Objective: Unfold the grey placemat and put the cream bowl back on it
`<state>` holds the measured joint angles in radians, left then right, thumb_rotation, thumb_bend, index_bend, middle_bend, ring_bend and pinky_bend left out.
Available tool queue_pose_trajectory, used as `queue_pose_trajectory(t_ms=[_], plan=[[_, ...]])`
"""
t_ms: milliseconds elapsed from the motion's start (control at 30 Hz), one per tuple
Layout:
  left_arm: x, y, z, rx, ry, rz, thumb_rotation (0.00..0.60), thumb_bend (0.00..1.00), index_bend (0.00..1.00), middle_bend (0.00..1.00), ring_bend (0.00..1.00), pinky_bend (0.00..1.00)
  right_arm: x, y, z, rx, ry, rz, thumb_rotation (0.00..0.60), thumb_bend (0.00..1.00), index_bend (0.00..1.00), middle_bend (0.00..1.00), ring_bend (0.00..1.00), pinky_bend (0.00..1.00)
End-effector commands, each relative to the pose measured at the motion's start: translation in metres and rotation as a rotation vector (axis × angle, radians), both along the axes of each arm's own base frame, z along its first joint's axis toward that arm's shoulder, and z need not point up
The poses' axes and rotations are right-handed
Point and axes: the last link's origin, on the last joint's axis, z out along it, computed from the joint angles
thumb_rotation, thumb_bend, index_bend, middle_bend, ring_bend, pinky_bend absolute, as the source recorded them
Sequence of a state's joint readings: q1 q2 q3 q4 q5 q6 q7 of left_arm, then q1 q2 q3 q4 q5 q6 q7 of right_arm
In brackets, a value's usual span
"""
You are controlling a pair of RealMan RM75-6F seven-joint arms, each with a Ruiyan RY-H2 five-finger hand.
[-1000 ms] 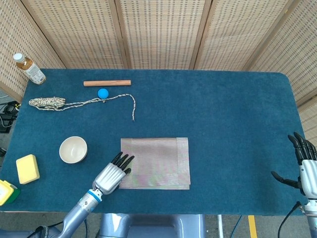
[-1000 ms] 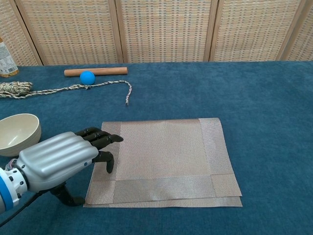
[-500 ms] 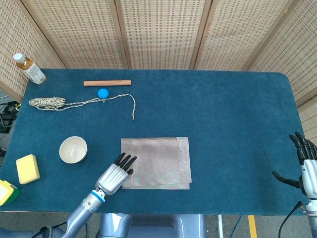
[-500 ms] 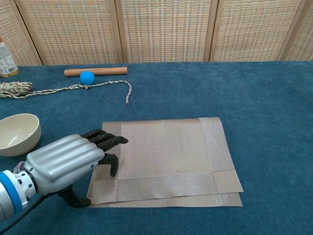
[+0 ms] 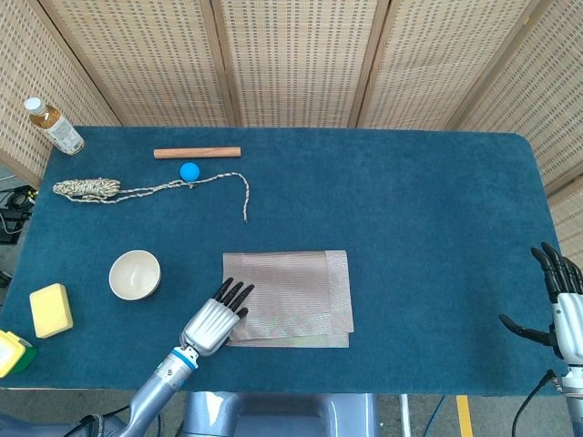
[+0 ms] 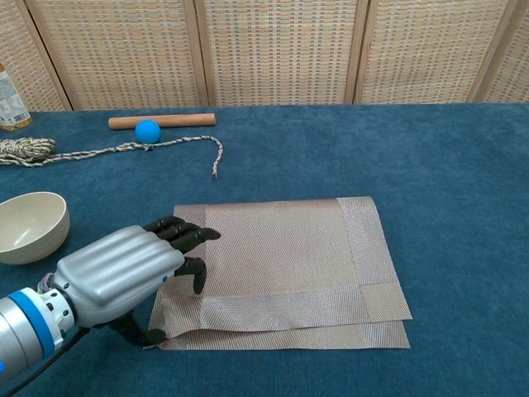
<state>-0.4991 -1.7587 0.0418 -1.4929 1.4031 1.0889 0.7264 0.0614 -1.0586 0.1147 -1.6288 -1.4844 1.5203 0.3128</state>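
Two layers of the grey placemat [image 6: 281,256] lie folded near the table's [image 5: 410,200] front edge, the upper one slightly askew. The left hand [image 6: 124,269] rests on the mat's near-left corner, fingertips [image 6: 194,240] on top and thumb under the edge; whether it truly pinches the top layer I cannot tell. The right hand [image 5: 556,305] hangs open at the far right, grasping nothing. The cream bowl [image 5: 135,274] waits just left of the mat. The risk: catching both layers would drag the whole mat instead of opening it.
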Motion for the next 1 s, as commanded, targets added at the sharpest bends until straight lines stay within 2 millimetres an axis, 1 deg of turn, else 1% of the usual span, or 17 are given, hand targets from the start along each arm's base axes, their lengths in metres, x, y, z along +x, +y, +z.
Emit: queue_pose_trajectory(t_ms=[33,133,433,500,633,733,800,900,1000], plan=[[0.002,0.002,0.0,0.009,-0.009,0.001,0.6,0.25,0.33,0.0,0.0,0.0,0.0,0.0,0.0,0.0,0.0,0.0,0.6,0.2,0.07,0.0,0.0,0.0],[0.004,0.004,-0.001,0.019,-0.021,-0.006,0.6,0.26,0.31,0.0,0.0,0.0,0.0,0.0,0.0,0.001,0.0,0.0,0.6,0.2,0.07,0.0,0.0,0.0],[0.01,0.01,-0.001,0.041,-0.054,-0.012,0.6,0.32,0.27,0.0,0.0,0.0,0.0,0.0,-0.001,0.003,-0.001,-0.003,0.6,0.2,0.07,0.0,0.0,0.0],[0.01,0.011,-0.002,0.043,-0.058,-0.011,0.6,0.35,0.27,0.0,0.0,0.0,0.0,0.0,-0.001,0.004,-0.002,-0.003,0.6,0.2,0.07,0.0,0.0,0.0],[0.01,0.012,-0.002,0.047,-0.063,-0.008,0.6,0.45,0.27,0.0,0.0,0.0,0.0,0.0,-0.001,0.004,-0.003,-0.003,0.6,0.2,0.07,0.0,0.0,0.0],[0.011,0.013,-0.002,0.048,-0.067,-0.01,0.6,0.46,0.27,0.0,0.0,0.0,0.0,0.0,-0.001,0.005,-0.004,-0.003,0.6,0.2,0.07,0.0,0.0,0.0],[0.011,0.013,-0.002,0.049,-0.074,-0.009,0.6,0.46,0.29,0.0,0.0,0.0,0.0,0.0,-0.001,0.007,-0.005,-0.003,0.6,0.2,0.07,0.0,0.0,0.0],[0.013,0.014,-0.002,0.049,-0.09,-0.009,0.6,0.46,0.35,0.0,0.0,0.0,0.0,0.0,-0.001,0.008,-0.007,-0.003,0.6,0.2,0.07,0.0,0.0,0.0],[0.015,0.014,-0.001,0.054,-0.114,-0.013,0.6,0.45,0.46,0.0,0.0,0.0,0.0,0.0,-0.002,0.009,-0.007,-0.004,0.6,0.2,0.07,0.0,0.0,0.0]])
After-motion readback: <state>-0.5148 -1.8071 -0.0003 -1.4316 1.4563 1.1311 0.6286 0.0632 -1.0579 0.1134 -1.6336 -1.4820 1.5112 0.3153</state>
